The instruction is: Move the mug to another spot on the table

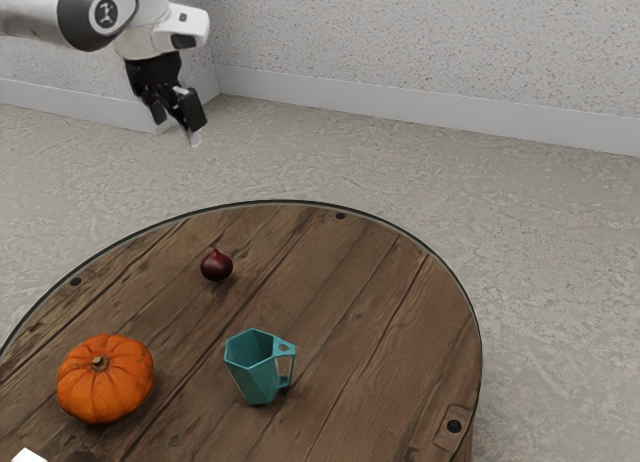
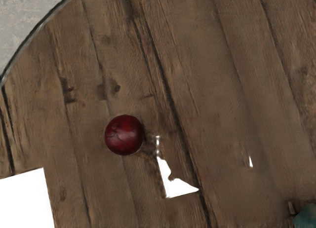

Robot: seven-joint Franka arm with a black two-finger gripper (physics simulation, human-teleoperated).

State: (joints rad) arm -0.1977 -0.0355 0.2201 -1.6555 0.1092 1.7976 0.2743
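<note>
A teal faceted mug [image 1: 260, 365] stands upright on the round wooden table [image 1: 380, 312], near its front, with the handle toward the exterior view's right. My gripper [image 1: 177, 122] hangs high above the table's far left edge, well away from the mug, open and holding nothing. In the wrist view a sliver of the teal mug [image 2: 307, 218] sits at the corner, far from the spot under my hand.
A dark red onion [image 1: 216, 265] [image 2: 124, 134] lies on the table between my gripper and the mug. An orange pumpkin [image 1: 105, 377] sits at the front left. A white object [image 1: 25, 455] [image 2: 22, 198] lies at the table's left edge. Bare planks stretch right of the mug.
</note>
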